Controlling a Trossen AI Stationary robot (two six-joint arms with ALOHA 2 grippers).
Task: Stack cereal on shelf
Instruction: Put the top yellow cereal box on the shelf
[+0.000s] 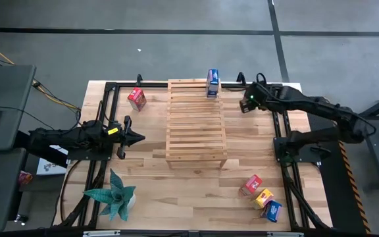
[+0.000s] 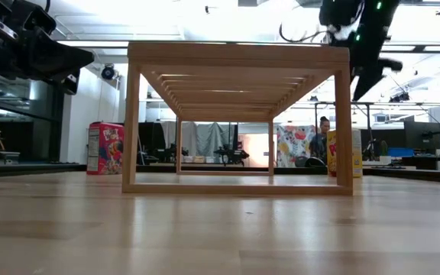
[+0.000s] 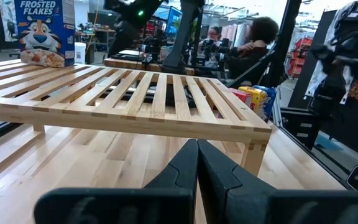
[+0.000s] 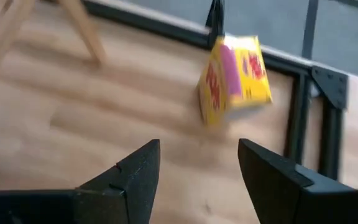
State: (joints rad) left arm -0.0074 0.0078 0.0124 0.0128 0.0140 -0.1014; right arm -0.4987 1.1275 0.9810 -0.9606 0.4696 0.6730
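In the high view, nearest the bottom edge of the frame, three cereal boxes lie clustered at the lower right of the bench (image 1: pixel 196 187): a red box (image 1: pixel 250 185), a yellow-orange box (image 1: pixel 263 197) and a blue-purple box (image 1: pixel 272 210), strung along a diagonal that runs down and to the right. A teal plant (image 1: pixel 114 195) stands at the lower left.

My left tool (image 1: pixel 139 137) hovers at mid-height on the left side of the frame, pointing right toward the shelf, its fingers (image 3: pixel 194 171) pressed together with nothing between them.

The shelf (image 1: pixel 196 122) fills the centre, its long axis running from top to bottom of the frame and its slats crossing from left to right. In the low view its flat slatted top recedes straight away from the camera.

Farther up, a second red box (image 1: pixel 136 99) sits upper left of the shelf. Another blue-purple box (image 1: pixel 212 83), the Frosted Flakes one, stands upright on the shelf's top right corner. My right tool (image 1: pixel 245 104) hangs just right of that corner, half open and empty. Its wrist view shows another yellow-orange box (image 4: pixel 234 78) beyond the fingers, tilted, by the black bench frame (image 4: pixel 303 93).
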